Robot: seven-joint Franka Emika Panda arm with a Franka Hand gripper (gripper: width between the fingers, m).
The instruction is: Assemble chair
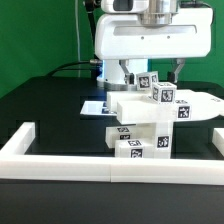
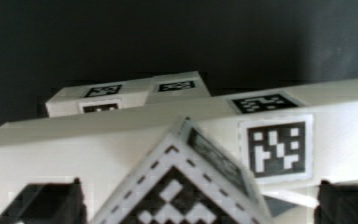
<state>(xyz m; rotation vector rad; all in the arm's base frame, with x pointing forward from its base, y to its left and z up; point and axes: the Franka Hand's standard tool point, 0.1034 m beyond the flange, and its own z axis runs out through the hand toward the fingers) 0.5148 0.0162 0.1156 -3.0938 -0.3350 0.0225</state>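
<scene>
The chair parts are chunky white blocks with black-and-white tags. Several are stacked at the table's middle (image 1: pixel 140 132) in the exterior view. A small tagged block (image 1: pixel 164 96) sits tilted on top of the stack, beside a wide white piece (image 1: pixel 195 108). My gripper (image 1: pixel 160 72) hangs just above that small block. In the wrist view the tagged block (image 2: pixel 185 185) points up between my fingertips (image 2: pixel 48 205), with a gap on each side. Wide white pieces (image 2: pixel 140 135) lie beyond it. The gripper (image 2: pixel 194 205) is open and touches nothing I can see.
A long low white border rail (image 1: pixel 70 160) runs along the front and turns back at the exterior view's left. The marker board (image 1: pixel 95 106) lies flat behind the stack. The robot's white base (image 1: pixel 140 40) stands at the back, before a green curtain.
</scene>
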